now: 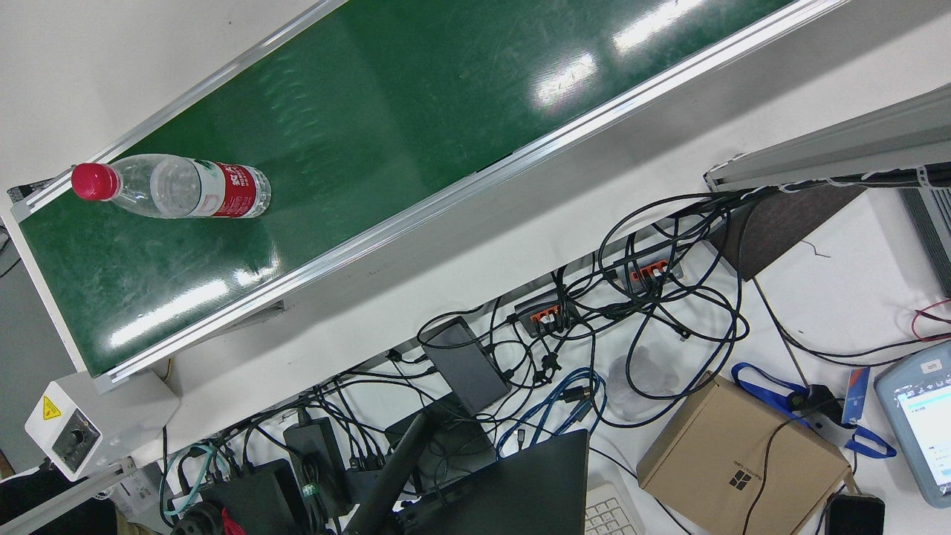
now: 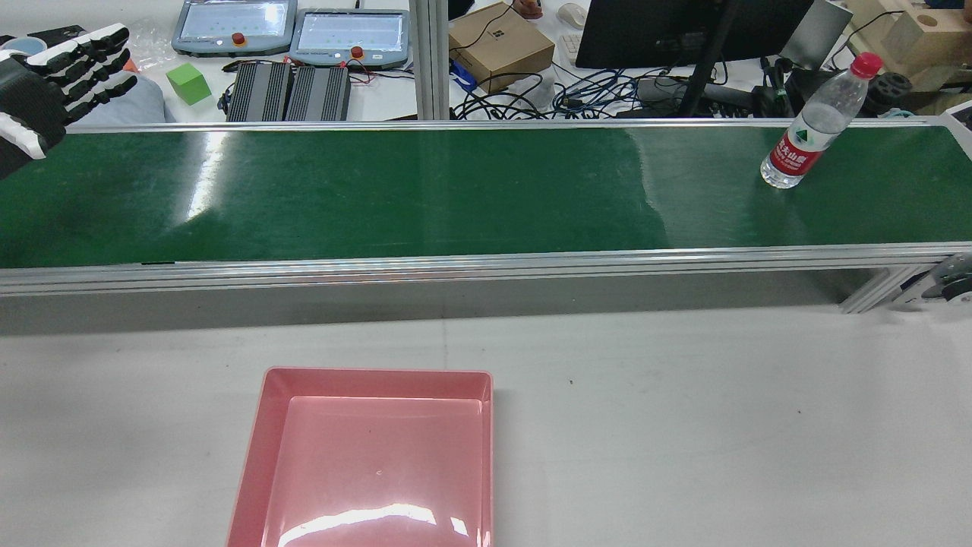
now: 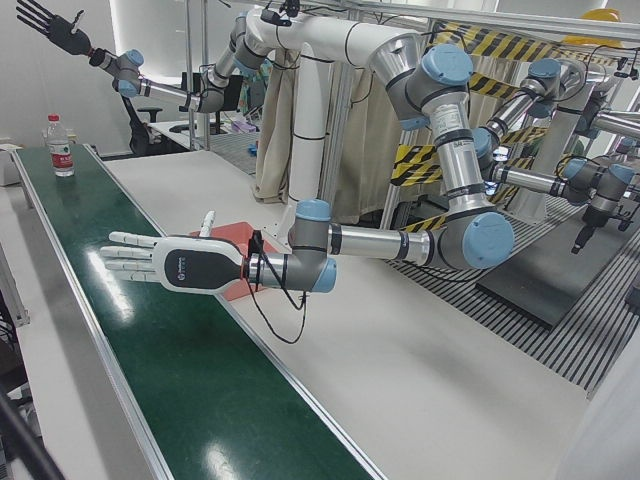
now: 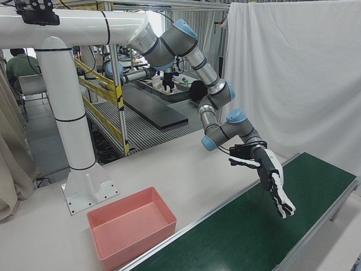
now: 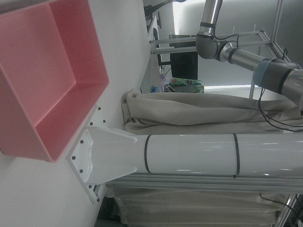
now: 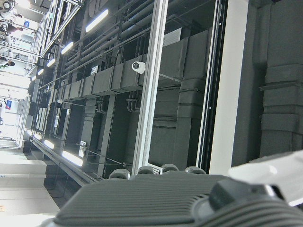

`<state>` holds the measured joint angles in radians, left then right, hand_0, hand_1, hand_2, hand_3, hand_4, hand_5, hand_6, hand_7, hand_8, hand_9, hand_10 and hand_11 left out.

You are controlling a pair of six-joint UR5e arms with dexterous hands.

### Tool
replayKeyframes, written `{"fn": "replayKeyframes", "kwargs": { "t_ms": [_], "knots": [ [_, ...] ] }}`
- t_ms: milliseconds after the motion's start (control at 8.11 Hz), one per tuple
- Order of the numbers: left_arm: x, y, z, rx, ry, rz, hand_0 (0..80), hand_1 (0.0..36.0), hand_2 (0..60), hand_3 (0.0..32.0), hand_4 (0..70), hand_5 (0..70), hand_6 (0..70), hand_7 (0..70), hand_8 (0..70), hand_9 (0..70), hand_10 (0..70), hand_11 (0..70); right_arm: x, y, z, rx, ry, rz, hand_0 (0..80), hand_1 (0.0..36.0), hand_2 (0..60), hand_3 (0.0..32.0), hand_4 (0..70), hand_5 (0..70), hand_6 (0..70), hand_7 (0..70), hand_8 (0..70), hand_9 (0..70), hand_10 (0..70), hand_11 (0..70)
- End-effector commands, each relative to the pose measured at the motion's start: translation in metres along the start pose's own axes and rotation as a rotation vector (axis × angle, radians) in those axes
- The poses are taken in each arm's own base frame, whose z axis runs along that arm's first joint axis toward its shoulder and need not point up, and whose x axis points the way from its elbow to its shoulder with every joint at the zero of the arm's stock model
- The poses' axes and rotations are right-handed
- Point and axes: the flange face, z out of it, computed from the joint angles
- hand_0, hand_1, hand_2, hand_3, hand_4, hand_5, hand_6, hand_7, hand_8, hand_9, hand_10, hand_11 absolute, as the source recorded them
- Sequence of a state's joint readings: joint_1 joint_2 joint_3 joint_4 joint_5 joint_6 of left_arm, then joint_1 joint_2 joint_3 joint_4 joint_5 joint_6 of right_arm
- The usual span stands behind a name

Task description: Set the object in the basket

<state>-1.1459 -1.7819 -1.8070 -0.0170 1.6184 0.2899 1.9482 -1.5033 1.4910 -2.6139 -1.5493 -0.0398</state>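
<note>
A clear water bottle (image 2: 809, 129) with a red cap and red label stands upright on the green conveyor belt (image 2: 456, 190), at its right end in the rear view. The bottle (image 1: 178, 186) also shows near one belt end from the front camera, and far down the belt as the bottle (image 3: 60, 145). The pink basket (image 2: 376, 372) sits empty on the white table in front of the belt. My left hand (image 2: 53, 83) hovers flat over the belt's opposite end, open and holding nothing; the same left hand (image 3: 170, 262) (image 4: 271, 180) shows fingers spread. My right hand (image 3: 50, 25) is raised high, open, fingers spread.
Behind the belt lie tangled cables (image 1: 631, 312), a cardboard box (image 2: 501, 45), teach pendants (image 2: 349, 34) and a green cube (image 2: 187, 82). The white arm pedestal (image 4: 73, 141) stands behind the basket (image 4: 141, 243). The belt has raised aluminium rails (image 2: 456, 262).
</note>
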Motion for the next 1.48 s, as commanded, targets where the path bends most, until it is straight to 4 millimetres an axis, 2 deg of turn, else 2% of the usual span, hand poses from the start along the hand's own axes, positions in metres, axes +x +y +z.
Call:
{"fn": "replayKeyframes", "kwargs": {
  "t_ms": [0, 1356],
  "knots": [
    [0.0, 0.0002, 0.0003, -0.001, 0.0, 0.0, 49.3, 3.8, 0.0, 0.0, 10.5, 6.2, 0.0, 0.0, 0.8, 0.0, 3.7, 6.3, 0.0, 0.0, 0.0, 0.0, 0.0, 0.0, 0.0, 0.0, 0.0, 0.0, 0.0, 0.0, 0.0, 0.0, 0.0, 0.0, 0.0, 0.0],
    [-0.0003, -0.0009, -0.0003, 0.005, -0.002, 0.0, 48.9, 3.2, 0.0, 0.0, 8.5, 6.0, 0.0, 0.0, 0.0, 0.0, 3.1, 5.5, 0.0, 0.0, 0.0, 0.0, 0.0, 0.0, 0.0, 0.0, 0.0, 0.0, 0.0, 0.0, 0.0, 0.0, 0.0, 0.0, 0.0, 0.0]
  ]
}}
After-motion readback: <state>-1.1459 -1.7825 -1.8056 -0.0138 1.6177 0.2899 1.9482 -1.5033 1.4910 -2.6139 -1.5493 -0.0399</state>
